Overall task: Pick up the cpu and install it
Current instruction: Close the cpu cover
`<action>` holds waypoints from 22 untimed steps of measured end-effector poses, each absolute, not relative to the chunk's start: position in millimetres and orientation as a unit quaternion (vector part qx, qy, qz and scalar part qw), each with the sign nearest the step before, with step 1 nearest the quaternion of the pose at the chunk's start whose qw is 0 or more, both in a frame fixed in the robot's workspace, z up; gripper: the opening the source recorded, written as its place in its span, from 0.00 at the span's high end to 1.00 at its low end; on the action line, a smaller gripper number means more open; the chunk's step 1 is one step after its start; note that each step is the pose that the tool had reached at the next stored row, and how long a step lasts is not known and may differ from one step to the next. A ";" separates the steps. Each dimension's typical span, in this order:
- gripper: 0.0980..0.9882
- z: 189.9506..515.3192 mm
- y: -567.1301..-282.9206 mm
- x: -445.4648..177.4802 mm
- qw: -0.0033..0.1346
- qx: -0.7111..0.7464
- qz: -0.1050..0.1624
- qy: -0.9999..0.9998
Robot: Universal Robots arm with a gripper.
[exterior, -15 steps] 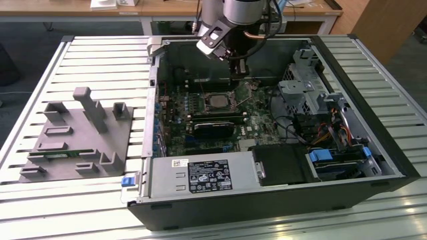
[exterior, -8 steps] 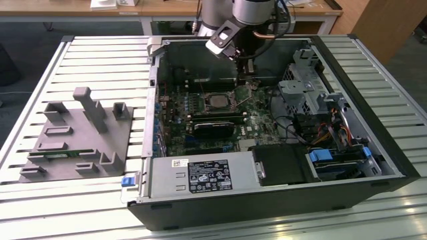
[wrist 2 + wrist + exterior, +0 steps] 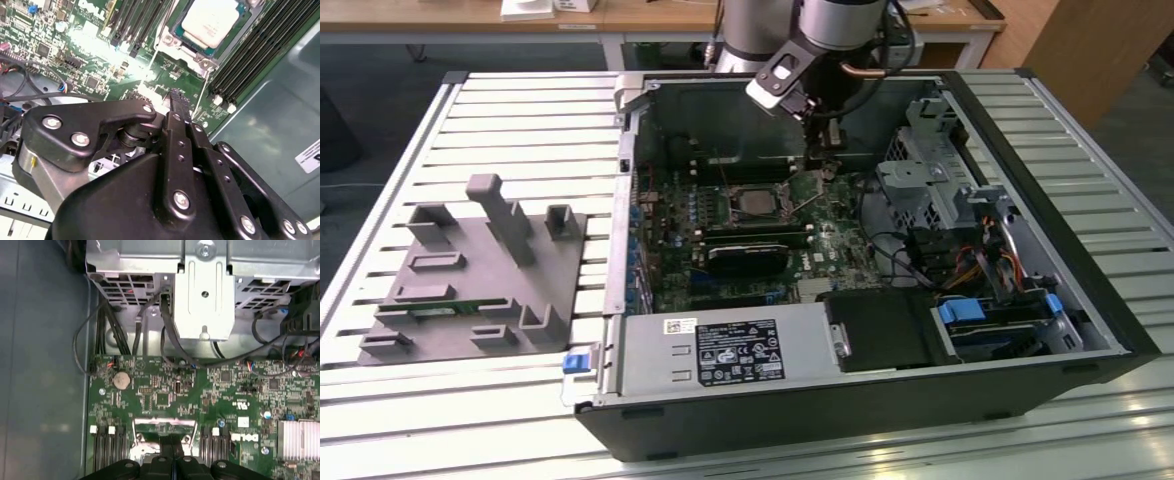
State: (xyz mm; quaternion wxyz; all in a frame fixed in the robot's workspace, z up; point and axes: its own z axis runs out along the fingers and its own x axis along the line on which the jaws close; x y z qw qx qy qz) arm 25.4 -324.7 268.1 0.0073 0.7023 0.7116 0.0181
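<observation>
The hand hangs inside the open computer case, just above the motherboard. It sits a little to the exterior view's right of the socket and slightly farther back. In both wrist views its two black fingers are clenched tight against each other, with nothing visible between them.

The cpu lies flat in the square socket near the middle of the board. In the second wrist view its pale silver top shows inside the metal socket frame, apart from the fingertips. Dark memory slots run along one side of it.

In the first wrist view the green motherboard spreads out beyond the fingertips. It carries a round coin battery and a finned silver heat sink. A grey metal bracket with black cables stands past the board's edge.

The case lies on its side on a slatted metal surface. Its grey power supply is at the near edge. To the exterior view's left of the case stands a grey fixture block with posts and slots.
</observation>
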 end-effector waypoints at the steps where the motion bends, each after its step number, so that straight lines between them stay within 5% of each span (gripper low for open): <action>1: 0.99 267.5 -324.2 26.2 0.007 0.702 0.018 0.712; 22: 0.99 256.1 -316.8 58.5 0.007 0.702 0.018 0.712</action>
